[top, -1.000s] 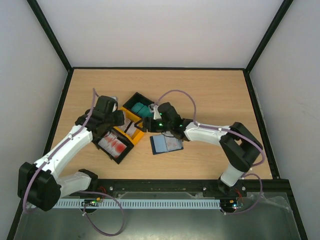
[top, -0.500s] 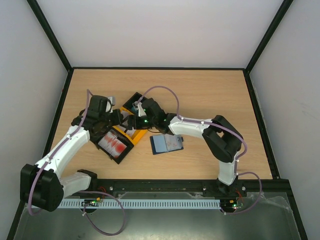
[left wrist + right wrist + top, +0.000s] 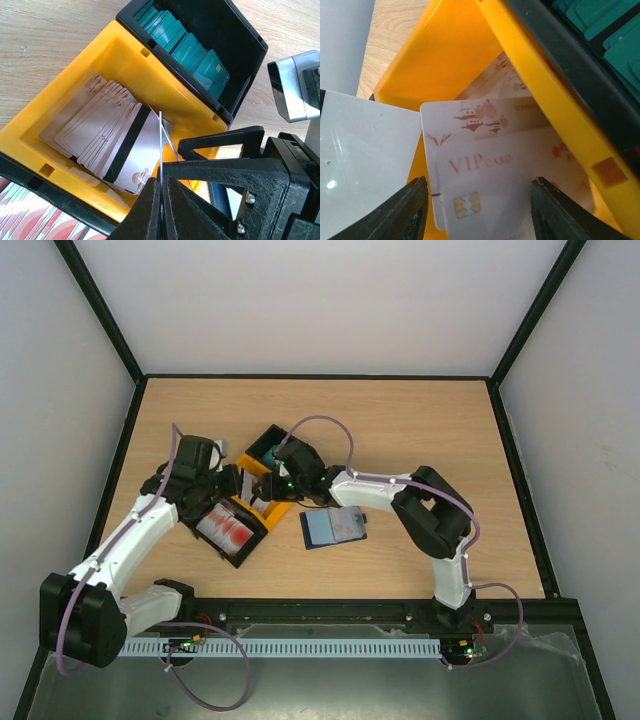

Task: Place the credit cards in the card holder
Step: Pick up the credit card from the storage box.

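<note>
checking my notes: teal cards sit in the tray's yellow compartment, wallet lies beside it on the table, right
No: the teal cards sit in the black end compartment of the tray, as the left wrist view shows. The wallet does lie beside it on the table.

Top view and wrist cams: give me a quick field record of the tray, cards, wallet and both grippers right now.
tray: black-and-yellow, three compartments
teal cards: far black compartment
whitish cards: yellow middle compartment
red-marked cards: near black compartment
card holder: open on the table, right of the tray, apart from both grippers
left gripper: shut on lifted card, edge-on above the yellow compartment
right gripper: open, fingers either side of VIP card in the yellow compartment
</note>
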`<state>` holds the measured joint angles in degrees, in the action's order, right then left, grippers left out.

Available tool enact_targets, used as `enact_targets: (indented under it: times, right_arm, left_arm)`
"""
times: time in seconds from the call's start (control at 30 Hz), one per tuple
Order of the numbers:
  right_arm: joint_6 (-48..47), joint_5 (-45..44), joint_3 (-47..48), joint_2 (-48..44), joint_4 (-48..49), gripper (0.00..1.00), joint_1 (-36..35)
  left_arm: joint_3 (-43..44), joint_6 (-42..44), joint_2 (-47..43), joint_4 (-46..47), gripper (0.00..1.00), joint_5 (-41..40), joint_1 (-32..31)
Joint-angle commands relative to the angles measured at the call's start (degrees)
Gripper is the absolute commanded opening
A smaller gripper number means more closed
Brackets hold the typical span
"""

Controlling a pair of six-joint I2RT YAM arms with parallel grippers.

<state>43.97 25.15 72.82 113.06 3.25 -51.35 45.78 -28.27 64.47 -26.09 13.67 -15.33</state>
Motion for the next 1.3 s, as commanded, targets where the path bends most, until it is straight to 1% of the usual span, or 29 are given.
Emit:
enact_targets:
  times: [0.0,0.17,0.37,0.53,0.63,0.73,0.87,0.93,1.0,1.13,1.2,1.23,1.27]
  right_arm:
    - [-0.7,-2.04,1.48,-0.97,-1.4,0.56,-0.39]
    - [-1.55,-2.73,-1.8,-7.94,0.41,0.59,-0.11]
    - [-0.75,-0.89,-9.44,-18.35,4.23,0.66,1.54]
    - [2.99,2.22,-19.03,-28.88,13.12,0.7,3.42]
    - [5.04,3.35,-20.74,-32.81,14.93,0.7,4.34]
    - [7.5,5.91,-20.43,-34.17,15.18,0.65,4.89]
    - [12.22,12.1,-22.27,-35.57,23.22,0.61,4.89]
    - [14.0,13.73,-22.78,-36.23,25.73,0.55,4.94]
    - [15.03,14.55,-23.17,-36.87,26.87,0.45,4.95]
    - [16.25,12.55,-24.61,-39.2,27.49,0.2,4.87]
    - [16.72,10.86,-25.91,-40.82,28.28,0.06,4.92]
    - [16.9,10.38,-26.57,-41.61,28.83,0.03,4.94]
    - [16.82,10.1,-26.89,-42.33,29.05,0.02,5.0]
  left_arm:
    - [-0.07,1.04,-2.17,-2.42,0.02,-0.94,0.4]
    - [1.13,1.03,-4.97,-1.75,0.02,0.69,0.41]
    - [1.34,-0.28,-9.27,3.96,0.02,9.27,0.41]
    - [0.77,-5.79,-11.71,11.68,0.02,17.71,0.22]
    - [-0.71,-11.81,-13.25,19.03,0.02,22.9,-0.33]
    - [-2.05,-17.75,-14.59,25.71,0.02,25.91,-1.46]
    - [-2.57,-22.82,-15.06,30.63,0.02,26.2,-4.21]
    - [-2.62,-23.91,-15.0,31.4,0.02,25.49,-5.41]
    - [-2.6,-24.51,-15.22,31.55,0.02,24.49,-6.47]
    - [-3.0,-24.56,-15.69,30.2,0.02,22.27,-7.22]
    - [-3.7,-24.9,-16.23,30.06,0.03,21.58,-7.27]
    - [-4.27,-25.16,-16.34,30.36,0.06,21.5,-7.26]
    - [-4.57,-25.14,-16.36,30.22,0.13,21.42,-7.26]
